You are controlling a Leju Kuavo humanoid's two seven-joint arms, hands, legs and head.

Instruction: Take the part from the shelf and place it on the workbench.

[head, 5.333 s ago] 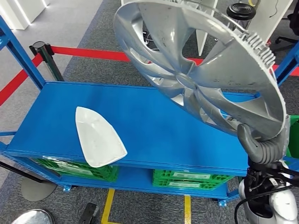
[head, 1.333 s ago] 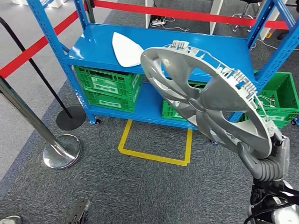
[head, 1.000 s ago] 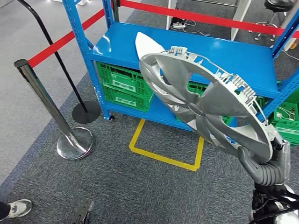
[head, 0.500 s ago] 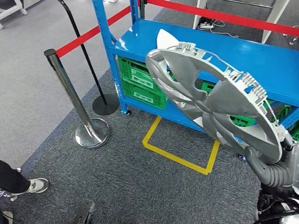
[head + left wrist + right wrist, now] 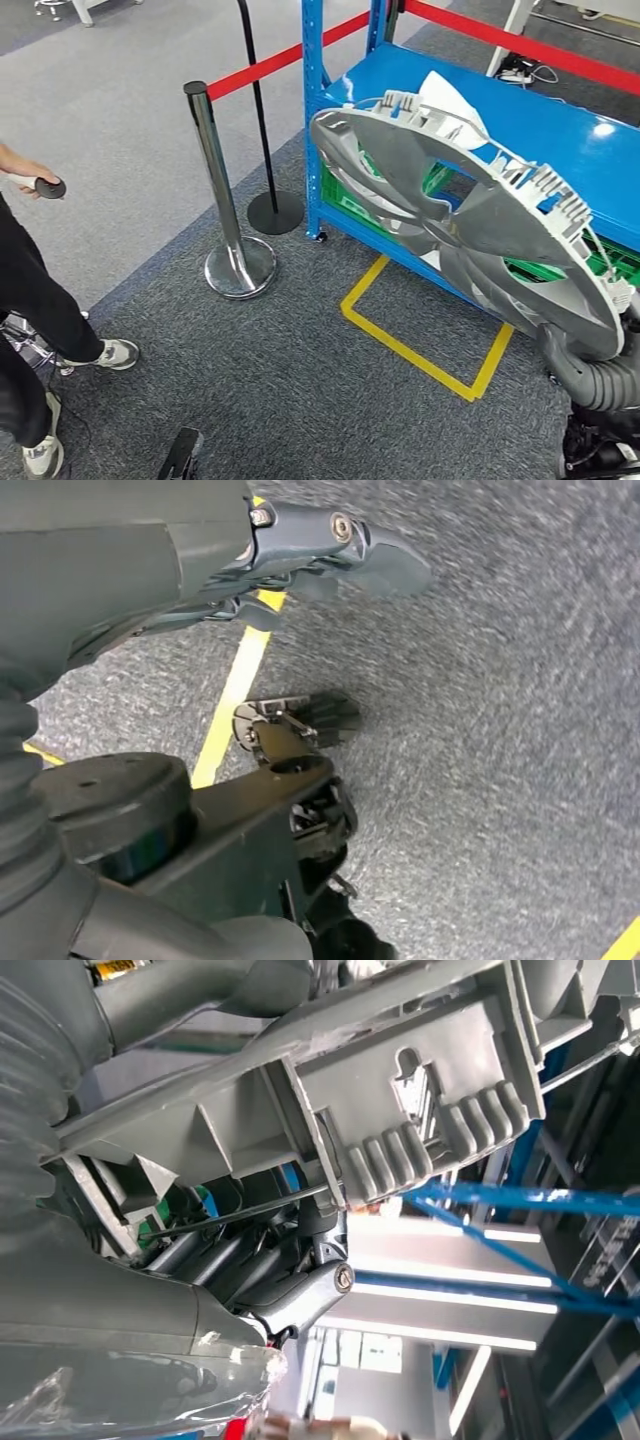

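Though it looks light and stiff, the wheel cover [image 5: 468,215] is wide (likely wobbly); the right hand [image 5: 596,375] clamps its near rim.

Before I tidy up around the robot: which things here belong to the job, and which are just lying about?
Job:
hubcap, held in right hand
blue shelf

Lying about:
white part on the shelf
green crates
chrome post
red rope
yellow floor tape

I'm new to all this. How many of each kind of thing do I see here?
Wheel cover: 1
White panel: 1
Blue shelf: 1
Barrier posts, chrome and black: 2
Total: 5
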